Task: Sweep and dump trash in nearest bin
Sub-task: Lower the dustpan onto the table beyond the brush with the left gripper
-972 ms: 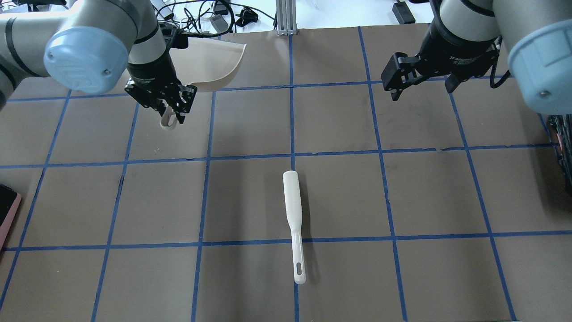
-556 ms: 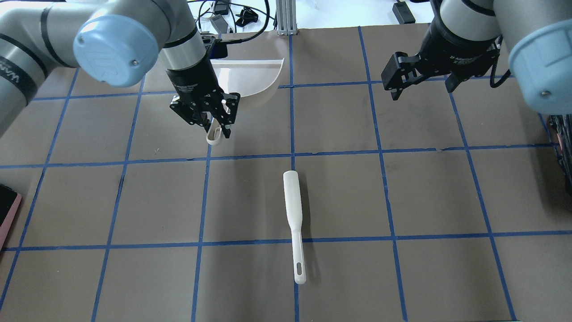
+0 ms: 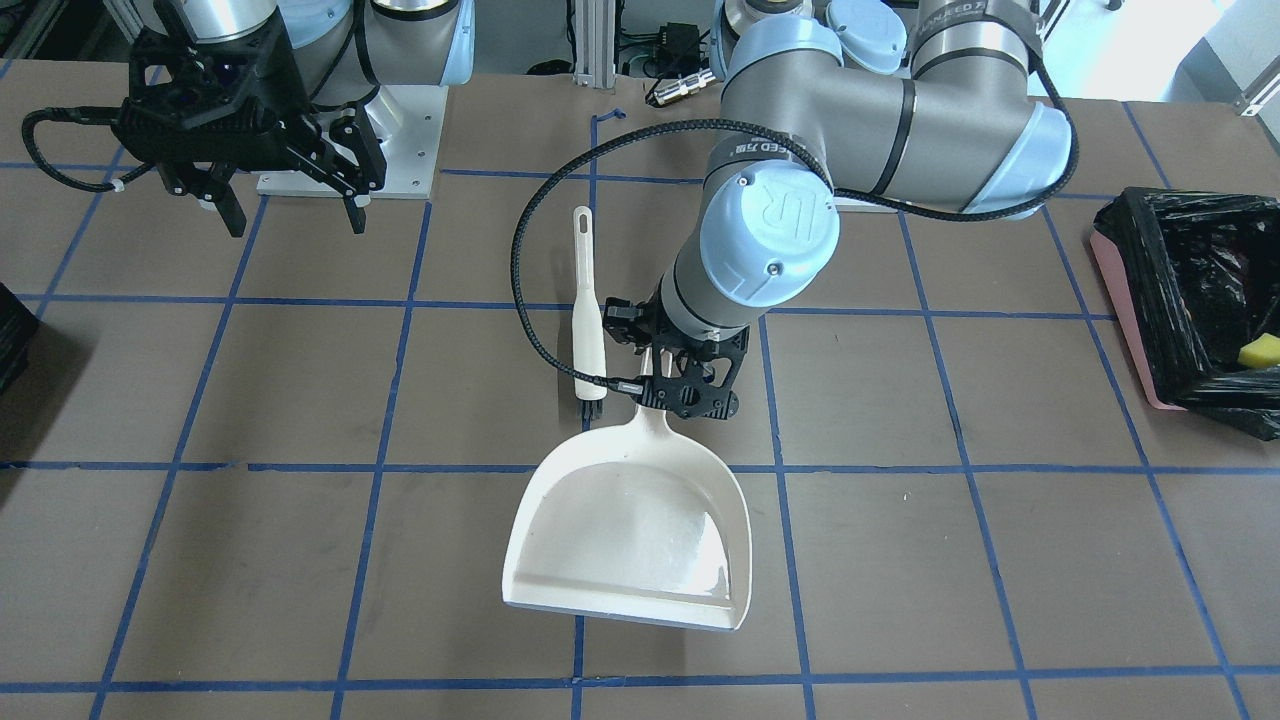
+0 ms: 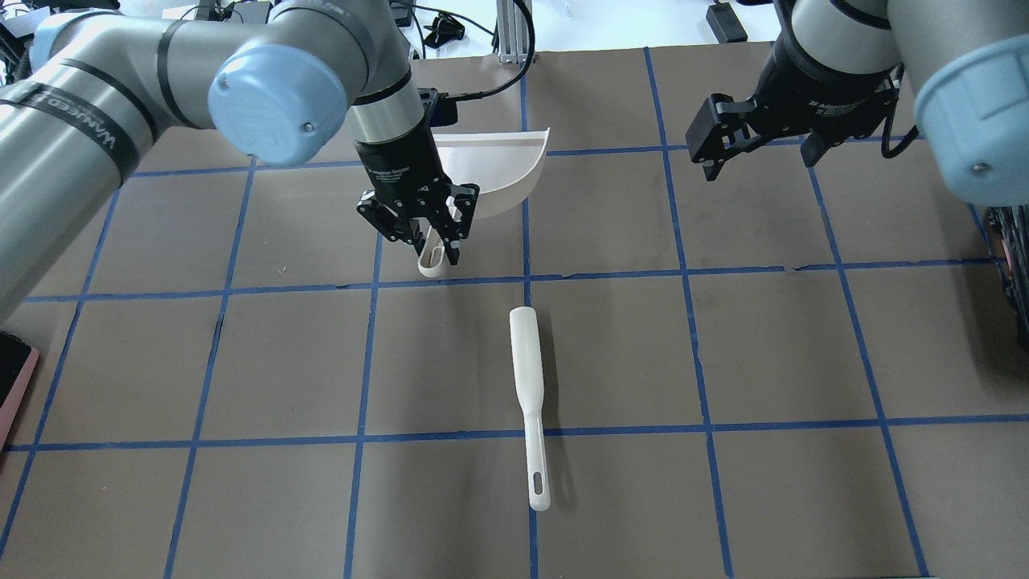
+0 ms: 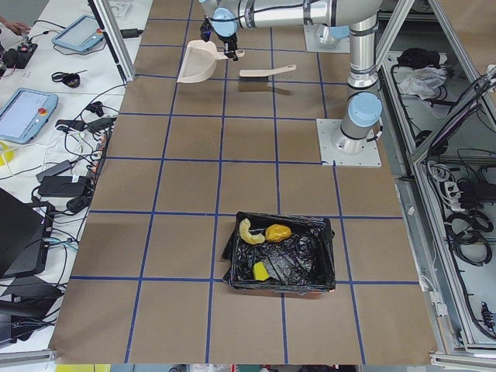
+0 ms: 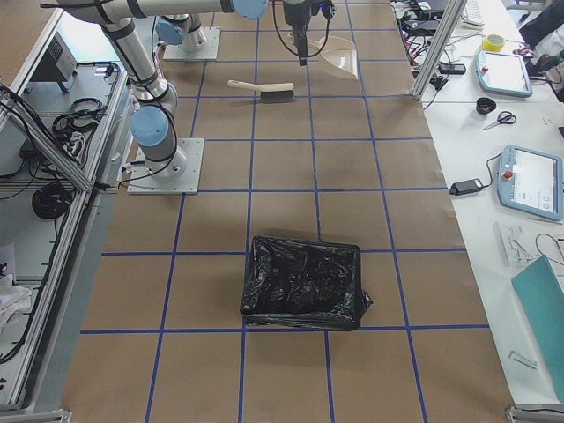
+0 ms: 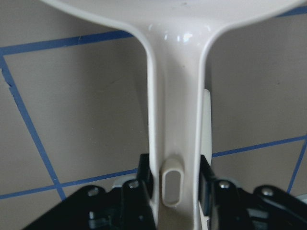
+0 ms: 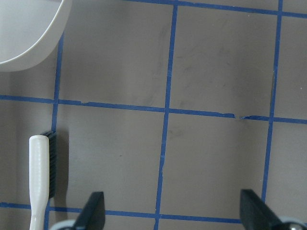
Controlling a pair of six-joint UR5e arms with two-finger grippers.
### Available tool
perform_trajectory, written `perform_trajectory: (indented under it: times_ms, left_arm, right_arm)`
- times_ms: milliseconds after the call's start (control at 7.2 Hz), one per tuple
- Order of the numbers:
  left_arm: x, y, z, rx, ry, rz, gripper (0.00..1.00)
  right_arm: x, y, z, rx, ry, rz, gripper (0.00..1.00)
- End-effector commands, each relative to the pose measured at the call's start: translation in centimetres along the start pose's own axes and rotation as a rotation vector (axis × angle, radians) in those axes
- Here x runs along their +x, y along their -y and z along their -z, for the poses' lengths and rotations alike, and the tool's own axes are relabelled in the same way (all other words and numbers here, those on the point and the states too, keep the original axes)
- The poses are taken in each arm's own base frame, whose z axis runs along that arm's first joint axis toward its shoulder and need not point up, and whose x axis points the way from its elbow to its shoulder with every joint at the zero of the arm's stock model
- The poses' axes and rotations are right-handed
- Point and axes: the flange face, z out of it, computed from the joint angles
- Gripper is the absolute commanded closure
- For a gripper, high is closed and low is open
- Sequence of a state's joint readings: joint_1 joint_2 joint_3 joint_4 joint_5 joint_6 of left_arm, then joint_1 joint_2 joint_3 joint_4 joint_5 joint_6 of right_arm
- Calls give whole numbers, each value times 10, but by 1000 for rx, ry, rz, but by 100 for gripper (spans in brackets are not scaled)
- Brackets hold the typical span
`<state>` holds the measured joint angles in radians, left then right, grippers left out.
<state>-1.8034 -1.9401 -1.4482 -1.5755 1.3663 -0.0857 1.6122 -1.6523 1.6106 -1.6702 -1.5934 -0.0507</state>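
Shifted: left tool (image 4: 434,245), clenched on dustpan (image 4: 502,165) handle-end, now nearer brush (image 4: 526,378). Right tool (image 3: 295,200): released, empty. Risk: pan swivels in that end-grip and strikes the brush beside the tool.

Blue-gridded brown table (image 4: 764,346), white brush (image 4: 526,378), bin (image 3: 1122,315)

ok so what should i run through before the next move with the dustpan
1. Grip: ok, the left gripper is shut on the dustpan handle.
2. Dustpan empty: ok, nothing lies in it.
3. Sweeping done: ok, all three pieces of trash are in the bin.
4. Path past the brush: ok, it lies on the table, apart from the dustpan.
5. Other arm free: ok, the right gripper is open and empty.
6. Dustpan's lip touching the table: cannot tell.
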Motion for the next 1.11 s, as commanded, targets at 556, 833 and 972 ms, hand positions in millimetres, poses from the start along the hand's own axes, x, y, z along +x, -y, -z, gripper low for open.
perform_trajectory:
  times_ms: [556,833,972]
  left_arm:
    - [26,64,-79,62,1,31,100]
    - [23,66,-89,45,49,32,100]
    - [21,66,-90,43,65,28,100]
  right_arm:
    - [0,0,0,-1,0,1,0]
    - [0,0,-1,-3,0,2,0]
    - [0,0,0,-1,0,1,0]
